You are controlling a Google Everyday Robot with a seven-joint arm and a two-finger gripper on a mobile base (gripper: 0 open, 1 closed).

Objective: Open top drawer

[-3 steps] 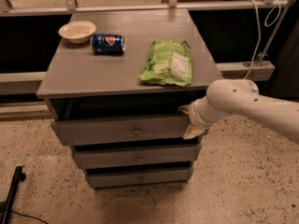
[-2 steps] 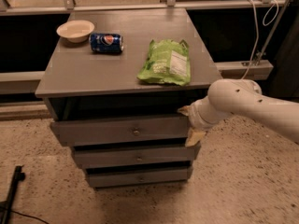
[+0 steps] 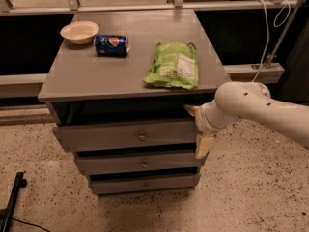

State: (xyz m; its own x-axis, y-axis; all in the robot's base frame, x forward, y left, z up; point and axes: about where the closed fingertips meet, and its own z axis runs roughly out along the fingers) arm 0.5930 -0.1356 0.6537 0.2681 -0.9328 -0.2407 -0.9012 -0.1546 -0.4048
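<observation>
The top drawer (image 3: 111, 135) is the tallest grey front of three, with a small round knob (image 3: 141, 137) at its centre. It stands out a little from the cabinet, with a dark gap above it. My gripper (image 3: 198, 130) is at the right end of this drawer front, on a white arm coming in from the right. It is open: one fingertip (image 3: 190, 109) shows at the top right corner of the front, the other (image 3: 203, 148) hangs below its lower right corner. Whether they touch the wood is unclear.
Two shorter drawers (image 3: 140, 162) sit below. On the cabinet top (image 3: 96, 76) lie a beige bowl (image 3: 79, 32), a blue soda can (image 3: 111, 45) on its side and a green chip bag (image 3: 173, 65). A speckled floor surrounds the cabinet. A black object (image 3: 13, 197) lies at the lower left.
The gripper has opened wider at the drawer's right end. The drawer and the things on top have not visibly moved.
</observation>
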